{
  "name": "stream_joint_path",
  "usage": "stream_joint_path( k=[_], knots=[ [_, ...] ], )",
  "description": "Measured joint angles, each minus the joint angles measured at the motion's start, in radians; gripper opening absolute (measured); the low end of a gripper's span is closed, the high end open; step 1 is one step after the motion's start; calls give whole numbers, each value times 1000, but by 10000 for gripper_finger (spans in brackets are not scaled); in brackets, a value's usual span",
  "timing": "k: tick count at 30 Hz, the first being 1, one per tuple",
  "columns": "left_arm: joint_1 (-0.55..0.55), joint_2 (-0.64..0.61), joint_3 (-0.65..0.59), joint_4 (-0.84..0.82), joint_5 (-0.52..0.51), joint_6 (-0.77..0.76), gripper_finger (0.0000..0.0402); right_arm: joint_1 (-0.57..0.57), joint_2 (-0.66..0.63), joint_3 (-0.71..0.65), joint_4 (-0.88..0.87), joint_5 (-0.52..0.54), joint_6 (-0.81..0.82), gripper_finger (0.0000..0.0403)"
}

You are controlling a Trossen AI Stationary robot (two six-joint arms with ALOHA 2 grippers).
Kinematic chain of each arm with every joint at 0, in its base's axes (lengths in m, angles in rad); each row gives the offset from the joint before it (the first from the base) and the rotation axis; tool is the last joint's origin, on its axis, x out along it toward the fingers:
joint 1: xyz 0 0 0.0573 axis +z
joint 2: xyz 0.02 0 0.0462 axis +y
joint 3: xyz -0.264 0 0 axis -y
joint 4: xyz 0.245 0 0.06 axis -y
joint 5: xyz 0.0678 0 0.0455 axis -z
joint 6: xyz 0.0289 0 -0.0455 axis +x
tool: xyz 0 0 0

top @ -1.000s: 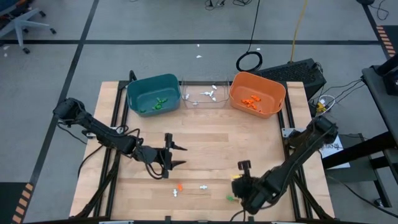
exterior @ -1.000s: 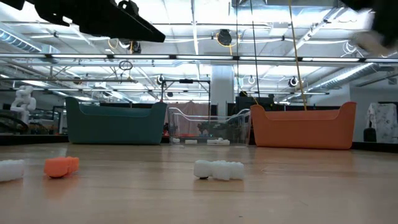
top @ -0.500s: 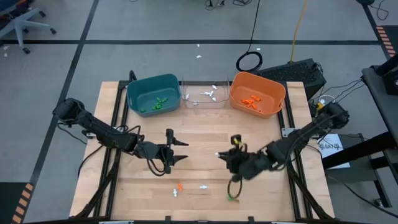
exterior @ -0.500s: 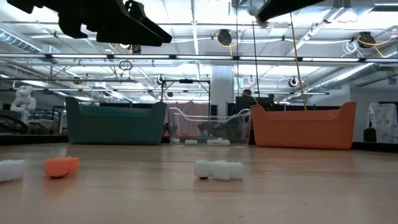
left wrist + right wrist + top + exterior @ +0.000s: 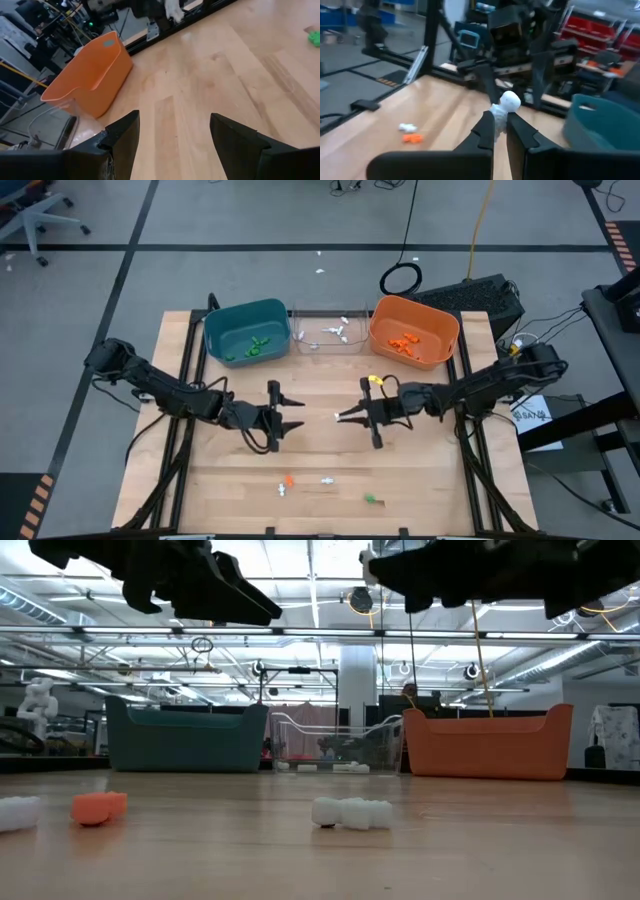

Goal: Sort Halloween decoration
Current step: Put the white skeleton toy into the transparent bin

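High view: my right pincer (image 5: 341, 417) mid-frame over the counter (image 5: 440, 490), clamped on a white trinket (image 5: 503, 107); left pincer (image 5: 299, 414) gaping wide, empty, facing it.

Three plastic bins stand in a row at the back of the wooden table (image 5: 440, 480): the teal plastic bin (image 5: 246, 330) left, the clear plastic bin (image 5: 328, 331) between, the orange plastic bin (image 5: 413, 331) right. Well in front of the clear bin lie four tiny plastic trinkets (image 5: 326, 480), near the front edge.
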Motion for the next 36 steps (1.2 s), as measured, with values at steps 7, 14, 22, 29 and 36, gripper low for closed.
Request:
stream_joint_path(
  k=[7, 14, 22, 29, 36],
  knots=[
    [-1, 0, 0, 28, 6, -2, 240, -13, 10, -15, 4, -21, 36, 4],
    [-1, 0, 0, 28, 8, -7, 240, -11, 10, -15, 6, -20, 23, 4],
    [-1, 0, 0, 29, 9, -8, 240, -25, 9, -15, 10, -18, -139, 4],
    [-1, 0, 0, 29, 9, -8, 240, -26, 9, -15, 28, -18, -315, 4],
    [-1, 0, 0, 29, 9, -8, 240, -26, 9, -15, 28, -18, -330, 4]
  ],
)
